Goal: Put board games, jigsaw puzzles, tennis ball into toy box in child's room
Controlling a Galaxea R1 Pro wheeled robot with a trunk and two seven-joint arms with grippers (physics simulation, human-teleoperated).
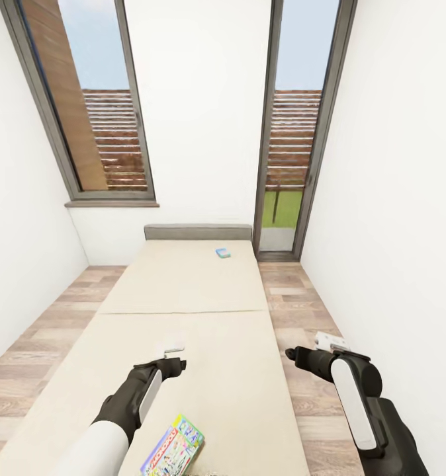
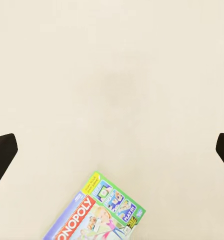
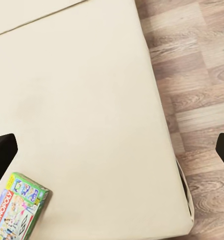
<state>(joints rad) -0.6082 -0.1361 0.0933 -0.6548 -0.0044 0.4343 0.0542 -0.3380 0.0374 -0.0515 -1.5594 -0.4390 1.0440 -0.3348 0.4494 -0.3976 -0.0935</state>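
on the beige bed (image 1: 203, 344), near its foot edge, a green-bordered monopoly board game (image 1: 173, 448) lies flat and skewed, just beside the left arm's forearm. a second, small blue board game (image 1: 223, 252) rests well apart, close to the grey headboard (image 1: 198, 232). the left gripper (image 1: 172, 354) hovers above bare mattress — fingers (image 2: 2, 152) spread wide, holding nothing. the right gripper (image 1: 332, 342) hangs over the mattress near the bed's right edge — also wide, empty. two tall windows (image 1: 94, 99) flank the white wall.
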